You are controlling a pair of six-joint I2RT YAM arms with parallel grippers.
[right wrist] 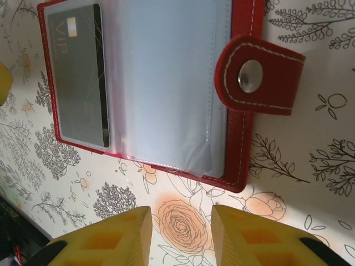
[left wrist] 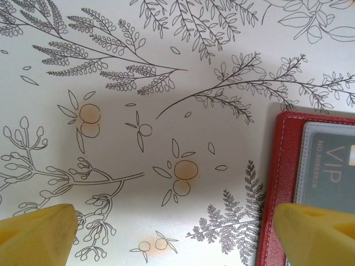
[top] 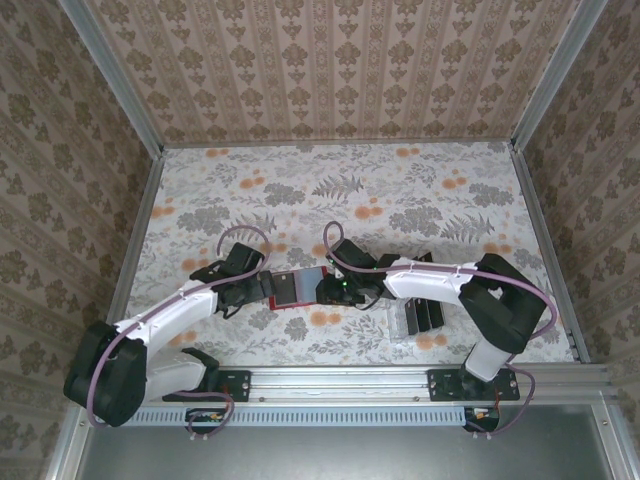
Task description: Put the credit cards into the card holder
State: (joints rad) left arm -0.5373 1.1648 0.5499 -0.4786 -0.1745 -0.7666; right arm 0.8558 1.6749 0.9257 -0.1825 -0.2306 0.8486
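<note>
One red card holder (right wrist: 166, 88) lies open on the flowered desk (top: 400, 190) between two claws.
One dark card (right wrist: 77, 72) sits inside it; the left claw (left wrist: 177, 233) is spread wide and the right claw (right wrist: 182, 227) is slightly parted, both empty.

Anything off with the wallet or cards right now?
Minor only: inside the open card holder, the clear sleeve bows up and one edge overhangs the red cover. The inserted credit card sits straight in its pocket. No damage visible.

I read "VIP" on the flat black credit card (left wrist: 331, 166) behind the clear sleeve (right wrist: 166, 77) of the red leathery card holder (left wrist: 275, 188). Beside it stands "NO" and digits too blurred to tell.
</note>
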